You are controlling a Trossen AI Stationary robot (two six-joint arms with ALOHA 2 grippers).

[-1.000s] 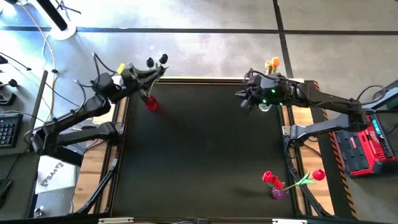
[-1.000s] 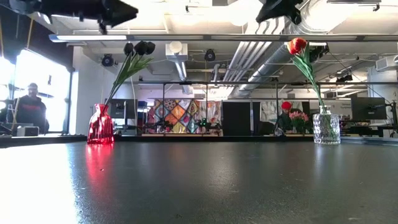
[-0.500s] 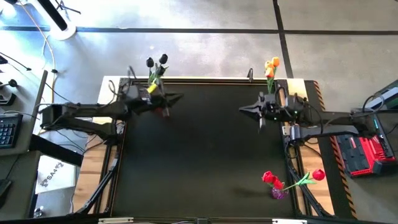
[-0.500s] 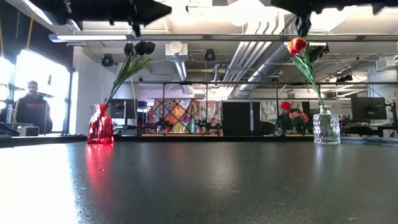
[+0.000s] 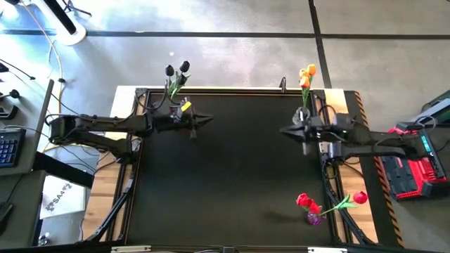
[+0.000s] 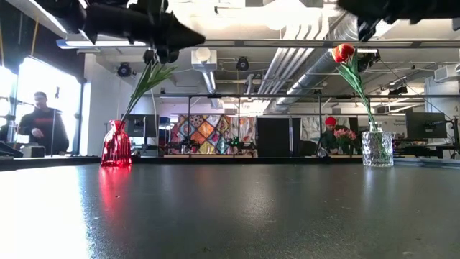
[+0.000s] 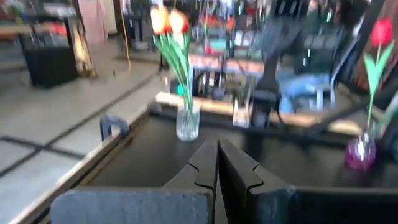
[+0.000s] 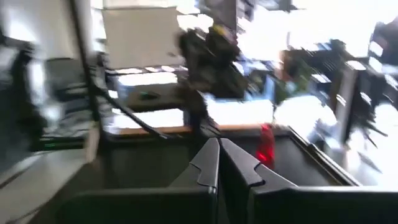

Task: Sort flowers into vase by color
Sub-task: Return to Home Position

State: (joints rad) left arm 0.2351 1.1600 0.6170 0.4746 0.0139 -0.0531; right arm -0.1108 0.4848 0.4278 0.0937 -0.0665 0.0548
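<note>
Black tulips stand in a red vase at the table's far left. Orange tulips stand in a clear vase at the far right. Red tulips lean in a purple vase at the near right. My left gripper hovers shut and level, pointing toward the table's right, just past the red vase. My right gripper hovers shut and level, pointing left, beside the clear vase. Neither holds anything, as the wrist views show: left gripper, right gripper.
The black table top between the two grippers is bare. A red box sits beyond the right edge, a keyboard beyond the left. A person shows in the room behind the table.
My left gripper has swung away from the black tulips, toward the table's near edge and right, sinking and levelling out. My right gripper has drawn back from the orange tulips toward the near edge, come down and tipped to level. The flowers and vases have stayed put.
</note>
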